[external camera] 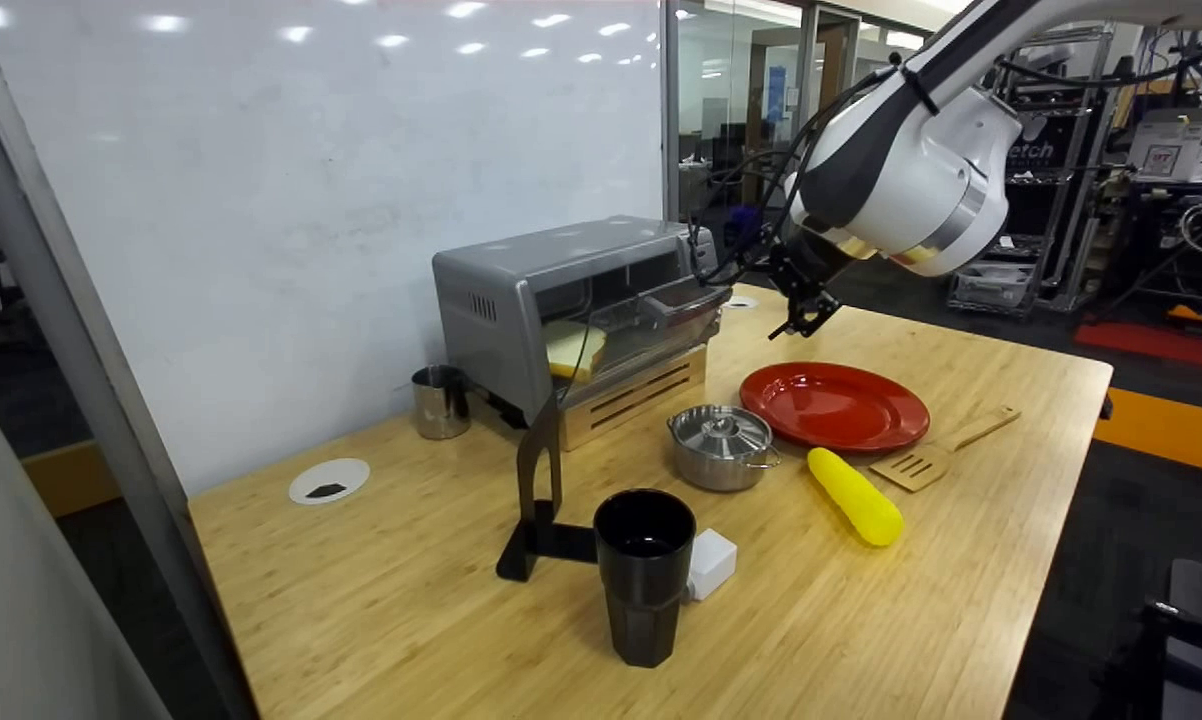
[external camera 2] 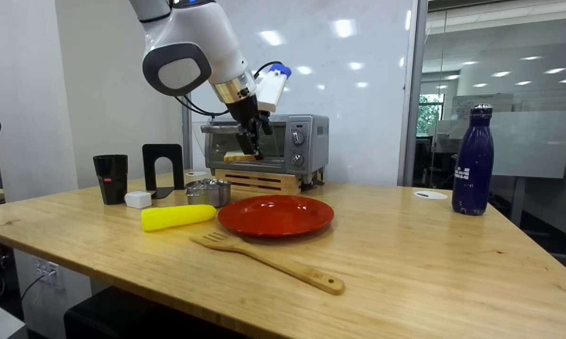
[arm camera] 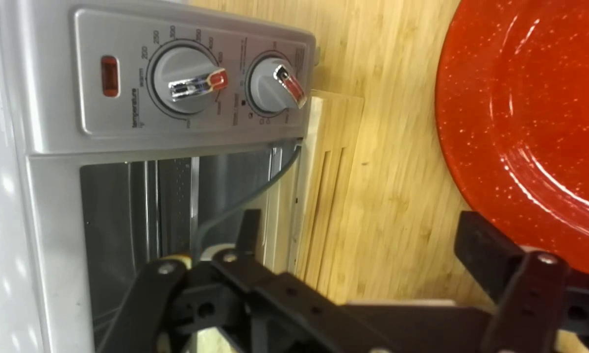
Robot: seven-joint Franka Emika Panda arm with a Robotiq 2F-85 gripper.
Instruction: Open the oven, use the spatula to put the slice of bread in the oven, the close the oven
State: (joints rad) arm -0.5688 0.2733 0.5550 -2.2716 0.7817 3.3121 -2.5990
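The oven [external camera: 571, 248] looks like smooth, satin metal, the spatula [external camera 2: 268, 258] matt wood, the plate [external camera 2: 276, 214] glossy, the pot [external camera: 719, 467] shiny metal, the tabletop [external camera 2: 405, 254] smooth grained wood.

Table [external camera 2: 405, 263]: pale wood
On table: red plate [external camera: 834, 405], spatula [external camera 2: 273, 262], yellow thing [external camera: 856, 497], pot [external camera: 724, 458], black cup [external camera: 647, 590], metal cup [external camera: 441, 405], white block [external camera: 712, 565], black bookend [external camera 2: 163, 151], dark bottle [external camera 2: 473, 165], wooden stand [external camera 2: 259, 188]

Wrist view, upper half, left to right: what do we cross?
Across the boxy silver-grey metal toaster oven: red rectangular indicator light → round grey temperature knob → second round grey knob; then slatted pale-wood stand → round glossy red plate.
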